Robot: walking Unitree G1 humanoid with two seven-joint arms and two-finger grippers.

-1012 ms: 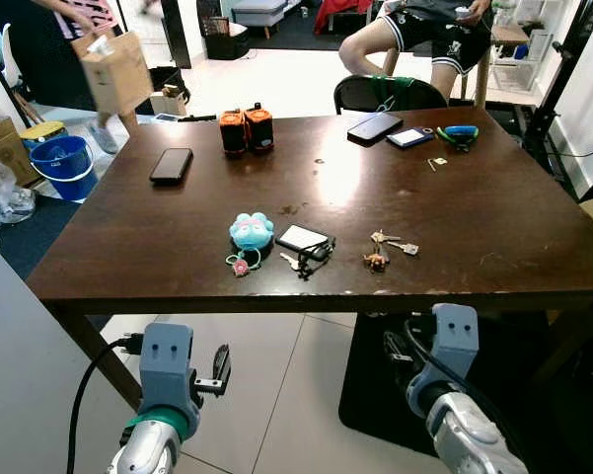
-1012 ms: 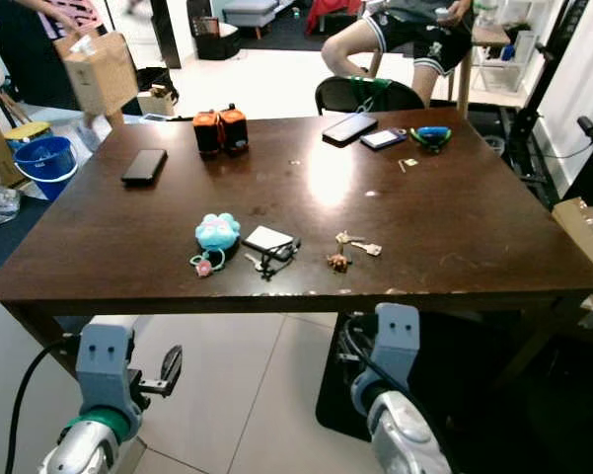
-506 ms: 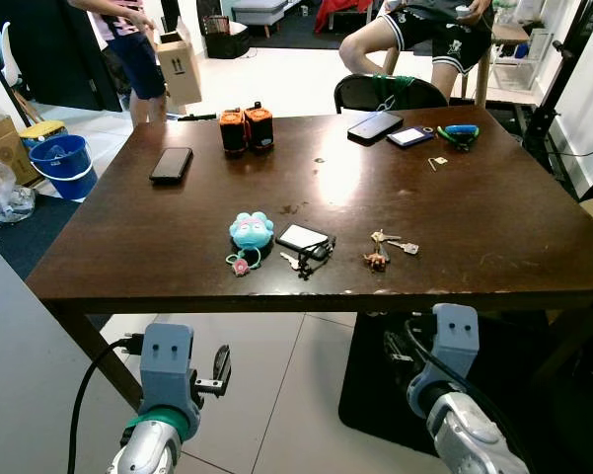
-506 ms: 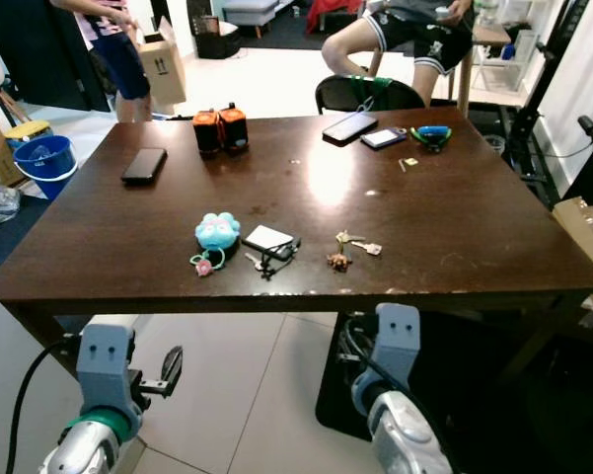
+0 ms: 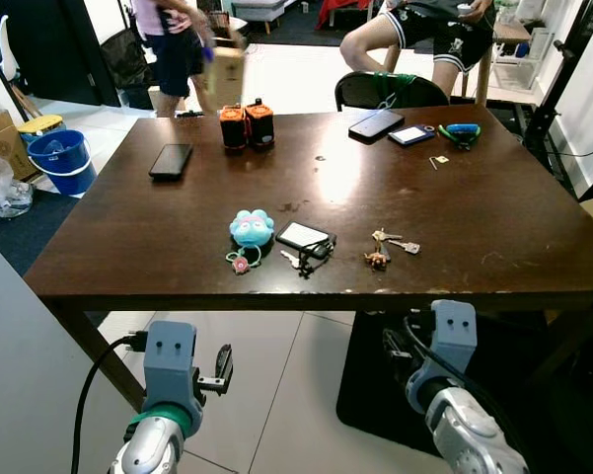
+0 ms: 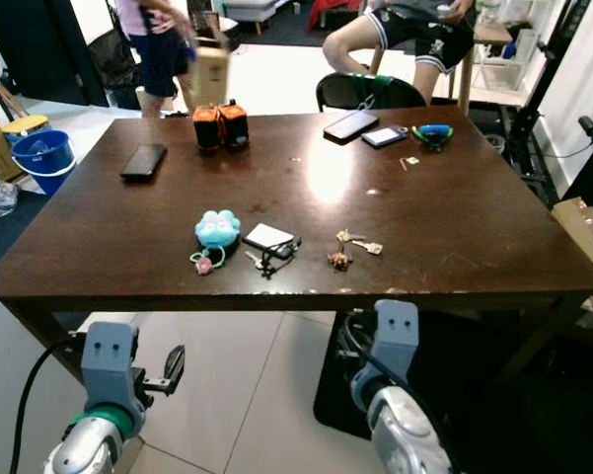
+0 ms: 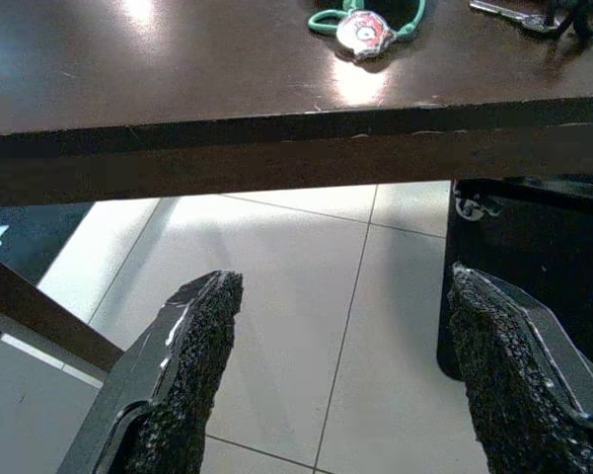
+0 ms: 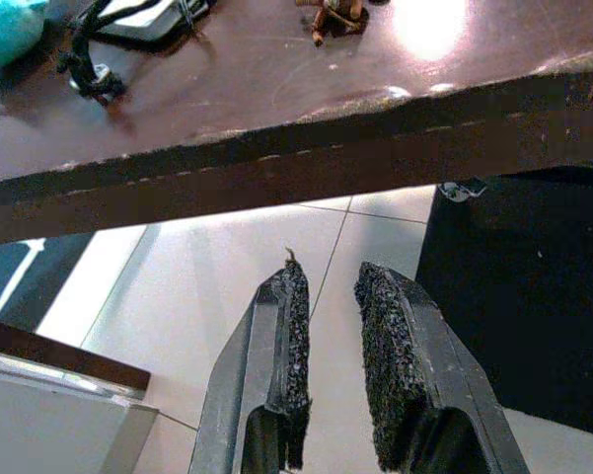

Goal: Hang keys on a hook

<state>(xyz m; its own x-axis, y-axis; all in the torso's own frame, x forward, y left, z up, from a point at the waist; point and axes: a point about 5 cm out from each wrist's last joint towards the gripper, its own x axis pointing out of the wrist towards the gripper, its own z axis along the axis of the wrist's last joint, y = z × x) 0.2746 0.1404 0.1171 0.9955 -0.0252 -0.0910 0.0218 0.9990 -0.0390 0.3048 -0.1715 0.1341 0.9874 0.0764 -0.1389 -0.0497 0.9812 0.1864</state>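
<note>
A bunch of keys [image 5: 386,247] with a small brown charm lies near the front edge of the dark wooden table [image 5: 493,197]. To its left lie a second key set with a black-edged card fob [image 5: 304,240] and a blue plush keychain [image 5: 251,228]. Both arms hang below the table's front edge. My left gripper [image 7: 345,286] is open, with floor tile between its fingers. My right gripper [image 8: 333,281] is shut and holds nothing; the brown-charm keys [image 8: 337,15] lie on the tabletop above it.
A black phone [image 5: 171,160], two orange-and-black items [image 5: 247,126] and two more phones [image 5: 375,124] lie at the table's far side. A person sits behind a chair [image 5: 390,91]. Another person [image 5: 178,44] carries a box [image 5: 224,71] at back left. A blue bucket [image 5: 59,158] stands left.
The person carrying the cardboard box has walked from the far left towards the right behind the table. Both arms and the things on the table have stayed put.
</note>
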